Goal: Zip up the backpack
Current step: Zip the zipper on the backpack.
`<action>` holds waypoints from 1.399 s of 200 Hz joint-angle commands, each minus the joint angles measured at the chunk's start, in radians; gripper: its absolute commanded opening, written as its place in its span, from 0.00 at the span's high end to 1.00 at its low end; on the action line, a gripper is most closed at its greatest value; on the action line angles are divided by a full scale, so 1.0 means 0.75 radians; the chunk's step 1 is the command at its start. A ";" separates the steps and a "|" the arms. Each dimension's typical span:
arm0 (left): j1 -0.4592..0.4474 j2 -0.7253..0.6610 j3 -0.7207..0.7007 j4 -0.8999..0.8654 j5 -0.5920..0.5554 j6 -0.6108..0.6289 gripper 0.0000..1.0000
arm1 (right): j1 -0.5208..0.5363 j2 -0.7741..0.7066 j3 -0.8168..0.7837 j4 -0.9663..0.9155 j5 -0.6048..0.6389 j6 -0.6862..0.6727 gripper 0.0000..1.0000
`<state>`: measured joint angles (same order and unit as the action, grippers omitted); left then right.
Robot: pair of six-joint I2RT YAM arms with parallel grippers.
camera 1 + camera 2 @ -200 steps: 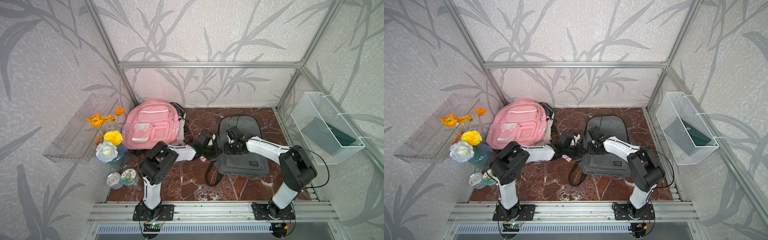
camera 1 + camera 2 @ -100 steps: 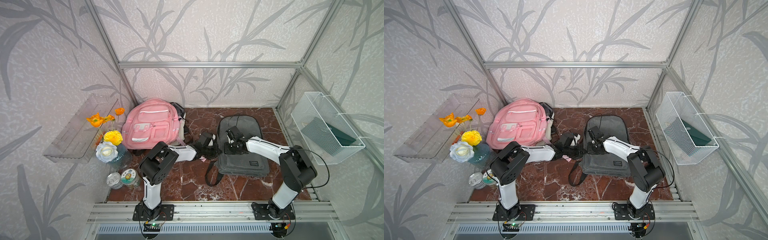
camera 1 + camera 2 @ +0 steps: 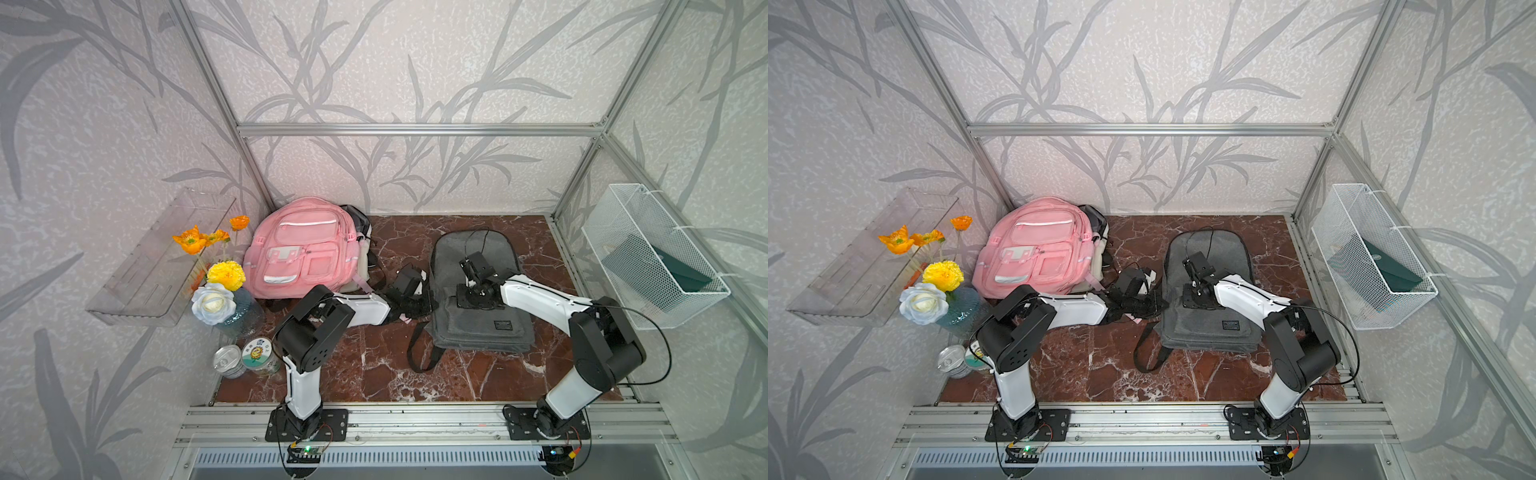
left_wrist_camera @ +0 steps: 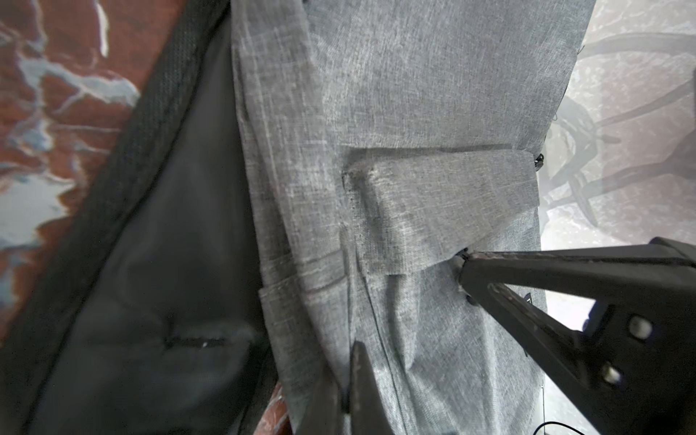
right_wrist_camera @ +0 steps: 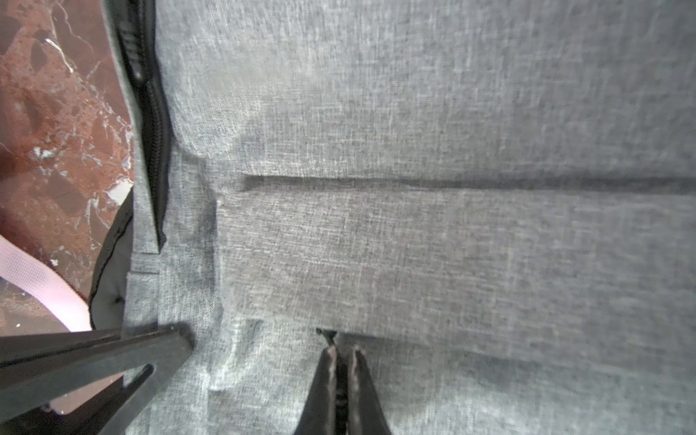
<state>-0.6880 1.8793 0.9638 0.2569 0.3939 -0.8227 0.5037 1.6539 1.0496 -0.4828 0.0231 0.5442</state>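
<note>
We noted the left claw pressed together on a side fold of the grey woven-fabric backpack, we judged to anchor the cloth. The pack lay flat, front up, right of centre on the red marble worktop, its long axis running front to back and its top toward the rear wall. The right claw pinched the small black zipper pull under the pocket flap, whose zip ran crosswise.

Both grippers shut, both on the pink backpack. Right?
No, wrong bag. Both grippers are shut, but on the grey backpack: the wrist views show the left gripper pinching its grey fabric and the right gripper its small black zipper pull.
</note>
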 commanded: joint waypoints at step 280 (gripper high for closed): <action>0.126 -0.116 -0.052 -0.105 -0.112 0.047 1.00 | -0.163 -0.153 -0.116 -0.084 0.181 -0.020 1.00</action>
<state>-0.6346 1.8229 0.9318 0.2264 0.3874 -0.8066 0.4141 1.5757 0.9810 -0.4690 0.0799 0.5297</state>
